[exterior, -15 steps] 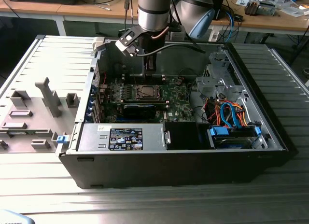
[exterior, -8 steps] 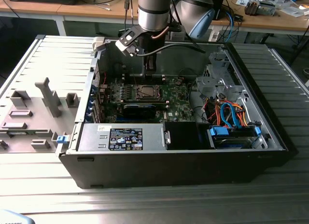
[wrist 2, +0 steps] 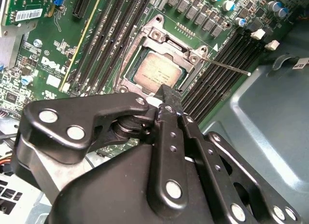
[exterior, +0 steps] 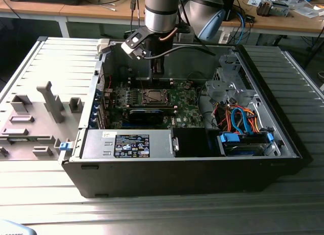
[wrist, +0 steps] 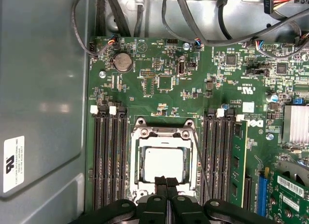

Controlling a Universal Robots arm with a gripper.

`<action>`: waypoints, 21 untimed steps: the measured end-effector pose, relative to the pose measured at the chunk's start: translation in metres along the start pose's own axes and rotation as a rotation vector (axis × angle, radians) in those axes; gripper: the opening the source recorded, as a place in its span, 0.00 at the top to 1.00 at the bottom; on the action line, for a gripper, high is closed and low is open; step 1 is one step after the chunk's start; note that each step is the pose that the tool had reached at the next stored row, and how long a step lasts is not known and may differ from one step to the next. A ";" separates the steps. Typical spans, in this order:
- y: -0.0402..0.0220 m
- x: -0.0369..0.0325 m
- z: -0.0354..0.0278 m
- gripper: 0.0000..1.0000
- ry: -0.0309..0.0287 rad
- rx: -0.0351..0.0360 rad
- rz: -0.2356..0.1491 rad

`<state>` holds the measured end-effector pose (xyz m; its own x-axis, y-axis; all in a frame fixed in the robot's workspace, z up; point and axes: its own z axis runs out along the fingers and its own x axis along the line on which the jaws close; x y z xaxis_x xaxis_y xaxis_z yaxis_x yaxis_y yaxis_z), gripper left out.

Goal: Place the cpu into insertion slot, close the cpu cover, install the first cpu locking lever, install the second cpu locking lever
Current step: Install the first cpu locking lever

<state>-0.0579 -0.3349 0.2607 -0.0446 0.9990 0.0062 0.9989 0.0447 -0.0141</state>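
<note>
In the exterior view, the arm reached down into an open computer case (exterior: 192, 174) lying on a ribbed grey table (exterior: 61, 57). The gripper (exterior: 158, 70) hung just above the green motherboard (exterior: 185, 111), close over the insertion slot (exterior: 152, 96), which sat beside a row of long memory slots (exterior: 124, 96). Orange and blue cables (exterior: 243, 118) lay bundled toward the exterior view's right. In the second wrist view, the cpu (wrist 2: 157, 72) sat in the slot, its silvery top showing through the window of the cpu cover (wrist 2: 137, 52), which lay flat around it. The gripper's tips (wrist 2: 166, 91) stood at the edge of the socket with the jaws pressed together and nothing visible between them; whether they touched the metal frame could not be told. A thin locking lever (wrist 2: 227, 67) stuck out sideways from one corner of the socket, crossing the neighbouring memory slots, with its free end near the edge of the board. In the first wrist view, the cpu (wrist: 164, 161) again lay square in the socket with the cover's frame (wrist: 164, 134) around it, and the closed gripper (wrist: 167, 180) stood at the rim on one side. The lever's wire (wrist: 199, 156) ran alongside the socket, between the frame and the nearest memory slots, angled slightly away from the frame. A round coin battery (wrist: 122, 62) sat on the board well apart from the socket
</note>
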 end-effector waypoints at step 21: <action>0.0000 0.0000 0.0000 0.89 -0.0015 0.0008 -0.123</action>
<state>-0.0579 -0.3349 0.2607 -0.1671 0.9859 0.0064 0.9858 0.1672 -0.0141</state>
